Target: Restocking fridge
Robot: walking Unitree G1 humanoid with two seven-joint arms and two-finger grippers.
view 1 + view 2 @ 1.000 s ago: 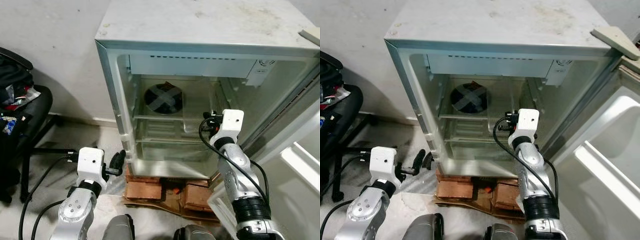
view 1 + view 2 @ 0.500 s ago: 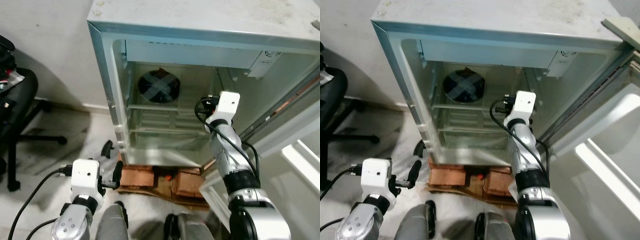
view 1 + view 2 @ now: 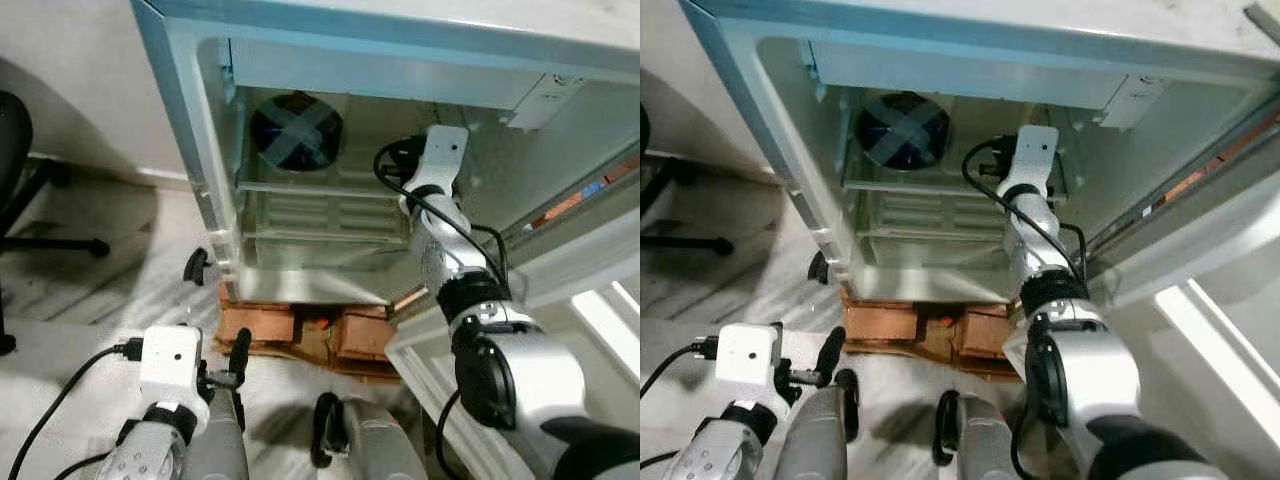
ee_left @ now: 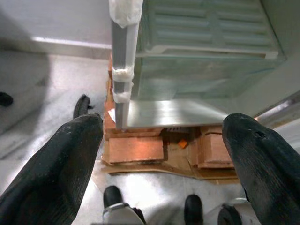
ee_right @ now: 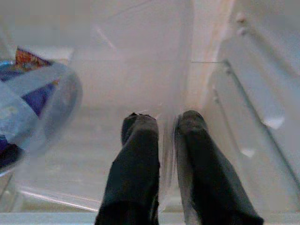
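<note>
Inside the open fridge (image 3: 190, 120), a small white box w/ pale plastic walls and a clear shelf (image 3: 320, 188), the right arm reaches in over the shelf. Right gripper (image 5: 159, 140) has its two black matte fingers nearly together, a thin gap between, the edge of a thin clear plastic sheet in that gap; can't tell if pinched. Round dark-blue container (image 3: 295, 130), crossed w/ pale tape in an X, sits on the shelf at the back left, apart from the gripper. Fridge rests on reddish bricks (image 3: 290, 325) over flattened cardboard on a pale marbled floor. Left gripper (image 4: 161, 154) hangs low outside near the fridge's lower front corner, rounded black fingertips spread wide, holding nothing.
</note>
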